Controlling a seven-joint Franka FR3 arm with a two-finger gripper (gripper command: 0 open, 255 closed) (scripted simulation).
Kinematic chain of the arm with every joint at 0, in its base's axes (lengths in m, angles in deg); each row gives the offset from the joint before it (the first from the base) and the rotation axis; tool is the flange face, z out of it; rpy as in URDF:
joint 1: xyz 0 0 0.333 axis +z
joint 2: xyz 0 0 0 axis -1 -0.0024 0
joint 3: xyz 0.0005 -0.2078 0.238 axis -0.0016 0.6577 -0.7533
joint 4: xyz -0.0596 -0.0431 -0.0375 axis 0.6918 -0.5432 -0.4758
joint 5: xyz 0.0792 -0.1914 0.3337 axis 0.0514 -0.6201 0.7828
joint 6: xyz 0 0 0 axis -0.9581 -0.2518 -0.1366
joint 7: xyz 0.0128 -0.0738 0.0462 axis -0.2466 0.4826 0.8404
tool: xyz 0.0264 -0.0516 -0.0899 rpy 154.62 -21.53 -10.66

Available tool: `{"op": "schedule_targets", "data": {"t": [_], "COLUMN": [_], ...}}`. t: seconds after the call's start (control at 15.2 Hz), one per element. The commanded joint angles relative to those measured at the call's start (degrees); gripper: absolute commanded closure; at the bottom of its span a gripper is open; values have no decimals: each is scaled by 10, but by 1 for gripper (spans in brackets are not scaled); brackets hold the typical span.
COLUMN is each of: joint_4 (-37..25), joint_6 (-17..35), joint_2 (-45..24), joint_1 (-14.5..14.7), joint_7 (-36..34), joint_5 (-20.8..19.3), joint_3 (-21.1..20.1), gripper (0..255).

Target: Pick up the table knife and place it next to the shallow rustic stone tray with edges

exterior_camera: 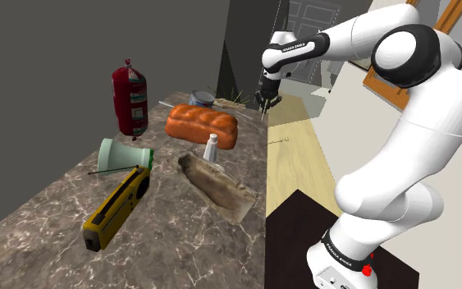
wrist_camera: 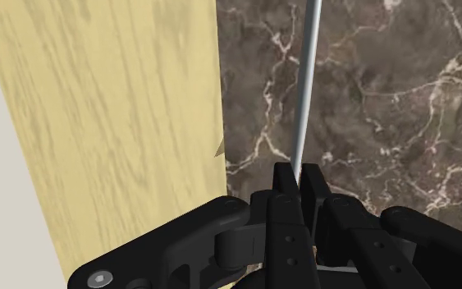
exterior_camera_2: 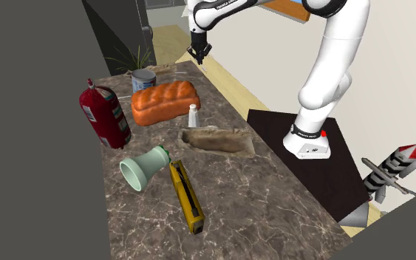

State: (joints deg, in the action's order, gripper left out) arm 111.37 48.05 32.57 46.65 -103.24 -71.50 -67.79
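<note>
My black gripper [wrist_camera: 300,185] is shut on the table knife [wrist_camera: 307,82], whose thin grey blade runs out from between the fingers over the dark marble tabletop [wrist_camera: 385,98]. In the shoulder view the gripper [exterior_camera: 267,100] hangs at the table's far end, near the edge beside the wooden floor. The second exterior view also has the gripper [exterior_camera_2: 198,55] at that far corner. The shallow brown stone tray [exterior_camera: 217,185] [exterior_camera_2: 217,139] lies mid-table, well away from the gripper, with a small white shaker [exterior_camera: 212,148] just behind it.
An orange bread loaf [exterior_camera: 200,125] and a metal can [exterior_camera: 203,98] lie between the gripper and the tray, and a red extinguisher stands at the table's left side. A green cup [exterior_camera: 122,153] and a yellow radio [exterior_camera: 118,205] lie nearer. Wooden floor [wrist_camera: 98,123] drops off beside the table edge.
</note>
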Motion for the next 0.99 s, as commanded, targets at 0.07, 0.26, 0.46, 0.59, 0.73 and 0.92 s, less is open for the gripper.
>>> {"op": "schedule_targets", "data": {"t": [0.07,0.26,0.46,0.59,0.73,0.92], "joint_4": [12,25,37,44,51,53], "joint_6": [21,41,62,75,88,93], "joint_2": [-9,-18,-27,-34,-41,-44], "joint_1": [1,1,2,3,4,4], "joint_7": [-4,-9,-14,-18,-22,-24], "joint_5": [-5,-11,-17,-21,-26,-28], "joint_3": [1,2,4,5,6,6], "gripper": [255,255,255,255,255,255]}}
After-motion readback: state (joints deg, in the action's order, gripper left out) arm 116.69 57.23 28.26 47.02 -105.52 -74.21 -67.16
